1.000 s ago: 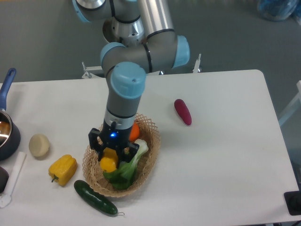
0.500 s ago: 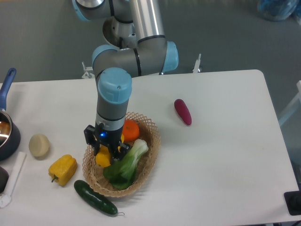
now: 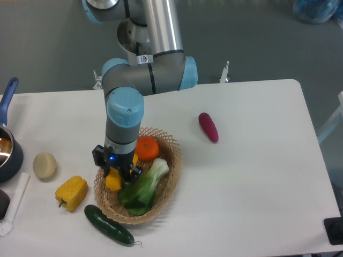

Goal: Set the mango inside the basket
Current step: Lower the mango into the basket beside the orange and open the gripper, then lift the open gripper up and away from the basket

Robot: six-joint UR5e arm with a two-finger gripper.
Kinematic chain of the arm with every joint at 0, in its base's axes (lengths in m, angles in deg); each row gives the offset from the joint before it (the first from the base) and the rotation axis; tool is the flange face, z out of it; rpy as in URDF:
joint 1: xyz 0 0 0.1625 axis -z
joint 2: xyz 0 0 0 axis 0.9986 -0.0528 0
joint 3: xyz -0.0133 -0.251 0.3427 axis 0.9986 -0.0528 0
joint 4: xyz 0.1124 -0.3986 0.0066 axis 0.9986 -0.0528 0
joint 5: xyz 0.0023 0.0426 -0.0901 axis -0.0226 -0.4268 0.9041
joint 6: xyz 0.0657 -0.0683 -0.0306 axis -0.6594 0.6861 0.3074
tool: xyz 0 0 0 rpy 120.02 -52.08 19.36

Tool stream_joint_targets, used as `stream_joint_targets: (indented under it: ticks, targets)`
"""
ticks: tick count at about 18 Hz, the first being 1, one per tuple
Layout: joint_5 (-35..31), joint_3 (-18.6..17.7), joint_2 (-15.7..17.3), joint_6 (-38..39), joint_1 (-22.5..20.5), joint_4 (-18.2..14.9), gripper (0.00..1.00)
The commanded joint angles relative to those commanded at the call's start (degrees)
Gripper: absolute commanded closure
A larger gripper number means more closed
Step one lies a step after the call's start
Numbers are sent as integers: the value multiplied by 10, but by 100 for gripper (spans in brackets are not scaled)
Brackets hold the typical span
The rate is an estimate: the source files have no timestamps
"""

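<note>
Seen from the one fixed camera above the white tabletop (image 3: 257, 182): arm bent down over the left side of the basket (image 3: 172, 176), gripper (image 3: 114, 172) pointed down at a slight tilt with a blue light lit on its body. Jaws clenched on the mango (image 3: 113, 181), a yellow-orange fruit showing just below the gripper, at the basket's left rim and over its inside; whether resting on the weave or held just above it, impossible to tell. Inside the basket, a round orange (image 3: 147, 148) at the back, close beside the gripper, and a leafy green vegetable (image 3: 142, 187) with a pale stalk lying diagonally across the middle and front. Left of the basket on the tabletop, a yellow bell pepper (image 3: 71, 193), close to the rim but apart from it. In front of the basket, a dark green cucumber (image 3: 108, 225) lying at an angle, just beside the front edge of the weave. Further left, a pale round potato (image 3: 44, 165), and at the far left edge a dark pot (image 3: 9, 155) with a blue handle (image 3: 8, 94), partly cut off. Well to the right of the basket, a dark red elongated vegetable (image 3: 208, 127) lying alone.
</note>
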Motion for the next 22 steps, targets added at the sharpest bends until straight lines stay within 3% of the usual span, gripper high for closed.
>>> stream_joint_targets:
  ticks: [2,6,10,14,19,22]
  targets:
    - [0,1,-2,-2,0,1,45]
    - [-10,5,-2,-4,0,1,0]
    - [-26,31,0,-4,-1,0,0]
    - [-117,66,4,-4,-14,-1,0]
    - [-149,133,15,-16,-104,-2,0]
    - [-149,151,45,-68,-161,-7,0]
